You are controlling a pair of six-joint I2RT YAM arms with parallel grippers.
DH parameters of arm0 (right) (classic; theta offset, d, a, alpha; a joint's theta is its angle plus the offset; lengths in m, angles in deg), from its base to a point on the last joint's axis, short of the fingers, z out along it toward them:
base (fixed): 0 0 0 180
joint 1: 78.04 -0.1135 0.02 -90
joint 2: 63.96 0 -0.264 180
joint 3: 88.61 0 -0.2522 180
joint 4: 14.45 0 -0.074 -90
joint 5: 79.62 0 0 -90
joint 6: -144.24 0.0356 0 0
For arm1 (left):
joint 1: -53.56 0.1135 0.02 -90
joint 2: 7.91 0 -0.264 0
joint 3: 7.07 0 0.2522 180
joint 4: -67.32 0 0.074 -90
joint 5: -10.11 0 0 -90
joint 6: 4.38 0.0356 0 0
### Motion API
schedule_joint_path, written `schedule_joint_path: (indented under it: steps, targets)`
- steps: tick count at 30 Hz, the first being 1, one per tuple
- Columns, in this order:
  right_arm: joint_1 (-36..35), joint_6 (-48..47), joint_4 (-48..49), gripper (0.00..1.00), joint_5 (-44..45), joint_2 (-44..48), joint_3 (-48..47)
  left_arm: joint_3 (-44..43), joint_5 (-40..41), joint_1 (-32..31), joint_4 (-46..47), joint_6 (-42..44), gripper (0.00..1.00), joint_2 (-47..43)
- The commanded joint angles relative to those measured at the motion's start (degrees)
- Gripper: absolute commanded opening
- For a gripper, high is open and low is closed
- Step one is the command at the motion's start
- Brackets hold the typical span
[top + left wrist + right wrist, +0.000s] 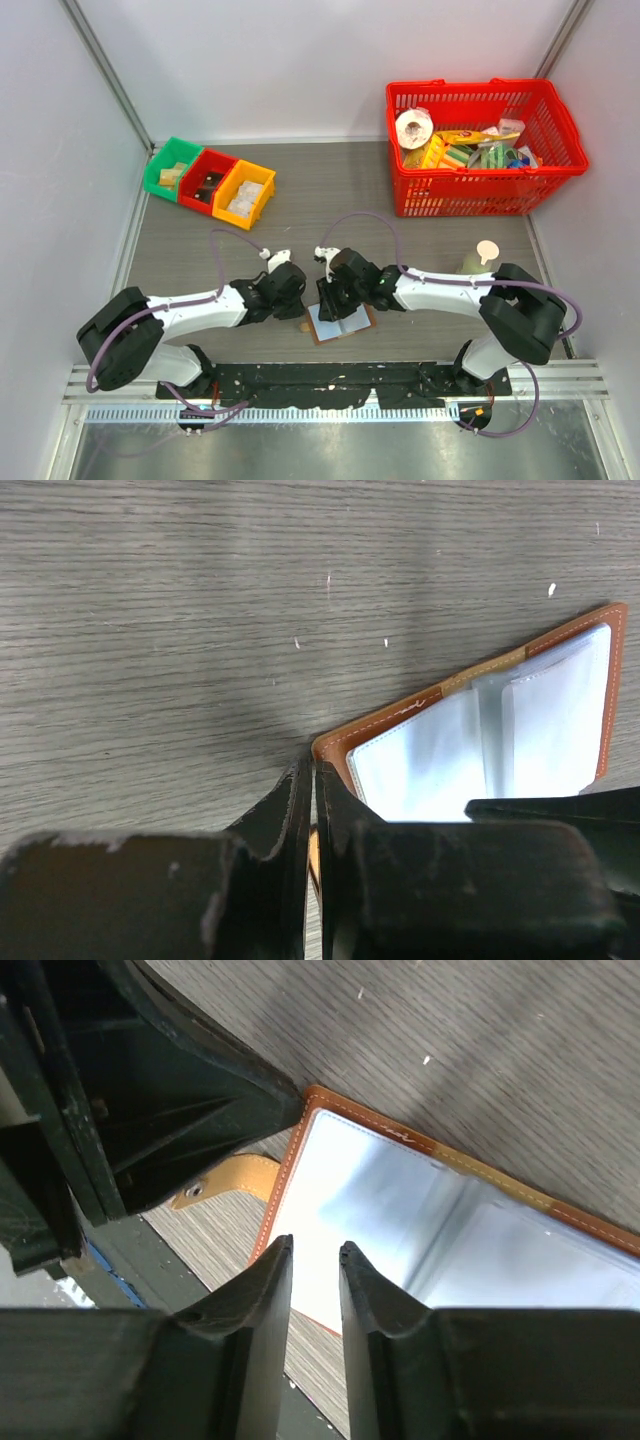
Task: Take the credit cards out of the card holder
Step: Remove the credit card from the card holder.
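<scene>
Left gripper has its jaws drawn almost together, only a dark slit between them. Its tips sit at a brown corner of the card holder, and nothing shows clamped in the slit. Right gripper hovers over the holder's pale blue panel near that same corner, jaws narrowly parted, nothing seen between them.

The holder lies open and flat on the table near its 6 o'clock edge, between the two arms; from above, both wrists cover part of it. Whether the panels hold credit cards I cannot tell, because glare washes them out. A tan strap with a snap pokes out at the holder's 9 o'clock, partly under the left gripper.

Farther out, three coloured bins sit at 10 o'clock, a red basket at 1 o'clock, and a pale green item at 3 o'clock, too small to name.
</scene>
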Motion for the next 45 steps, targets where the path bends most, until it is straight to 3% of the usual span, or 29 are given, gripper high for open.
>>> schedule_joint_path:
  steps: [1,6,9,26,31,35,37,40,42,45]
  targets:
    - [-0.4,-0.2,-3.1,0.35,5.4,6.5,-3.1,0.8,2.1,0.3,1.8,-0.5,0.08,-1.6]
    - [0.4,0.5,-9.8,0.55,15.9,11.6,-3.5,0.5,1.5,0.3,2.1,-0.2,0.1,-1.5]
    - [1.4,2.7,-12.8,0.62,19.1,12.2,-1.5,0.4,0.4,0.3,2.7,-0.3,0.11,-0.9]
    - [1.9,10.5,-10.5,0.64,15.7,6.9,4.0,0.4,-1.6,0.3,3.3,-0.8,0.11,-1.0]
    - [1.8,10.7,-8.9,0.62,13.9,4.5,4.7,1.0,-2.3,0.3,3.3,-1.5,0.21,-2.3]
    - [1.9,11.2,-8.0,0.59,13.6,3.2,5.4,1.7,-3.1,0.3,2.5,-2.7,0.43,-4.9]
    - [1.8,11.1,-7.8,0.55,13.6,3.0,5.4,2.3,-3.8,0.3,2.5,-3.4,0.48,-6.5]
    - [1.9,10.8,-7.5,0.52,13.6,3.2,5.4,3.0,-5.2,0.3,2.7,-4.3,0.51,-7.4]
    - [1.8,10.7,-7.0,0.44,11.6,3.7,5.3,3.6,-5.7,0.3,3.3,-4.7,0.51,-7.5]
    - [1.7,10.6,-5.2,0.34,9.9,4.1,5.1,3.7,-6.2,0.3,4.0,-4.8,0.43,-6.8]
